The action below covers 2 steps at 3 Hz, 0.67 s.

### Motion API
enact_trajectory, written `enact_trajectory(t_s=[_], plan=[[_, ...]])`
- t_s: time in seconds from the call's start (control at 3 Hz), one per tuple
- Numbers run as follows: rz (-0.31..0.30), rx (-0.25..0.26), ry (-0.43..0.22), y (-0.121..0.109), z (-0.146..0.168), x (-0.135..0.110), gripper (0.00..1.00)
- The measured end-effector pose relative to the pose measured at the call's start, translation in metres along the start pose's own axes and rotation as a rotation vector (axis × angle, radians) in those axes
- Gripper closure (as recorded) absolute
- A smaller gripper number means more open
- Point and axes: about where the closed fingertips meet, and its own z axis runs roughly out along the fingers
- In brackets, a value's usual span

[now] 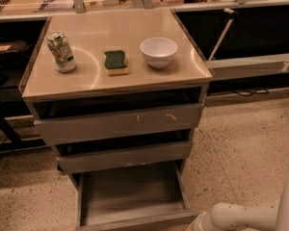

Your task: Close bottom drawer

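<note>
The bottom drawer (130,196) of the grey cabinet is pulled far out. It is a shallow grey tray with low sides, and its plain front panel (135,223) runs along the bottom edge of the view. Nothing shows inside it. Above it are the middle drawer front (125,157) and the taller top drawer front (120,123) with white scuff marks. My white arm (245,215) enters at the bottom right. My gripper (198,224) is at its end, just right of the open drawer's front corner, mostly cut off by the frame edge.
On the cabinet's top (86,76) stand a drink can (61,51), a green and yellow sponge (116,62) and a white bowl (158,51). Dark shelving flanks the cabinet on both sides. Speckled floor (245,148) lies to the right.
</note>
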Motion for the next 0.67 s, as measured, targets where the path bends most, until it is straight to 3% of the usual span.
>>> enact_trajectory(t_s=[0.67], plan=[[-0.026, 0.029, -0.067, -0.022, 0.034, -0.014, 1.0]])
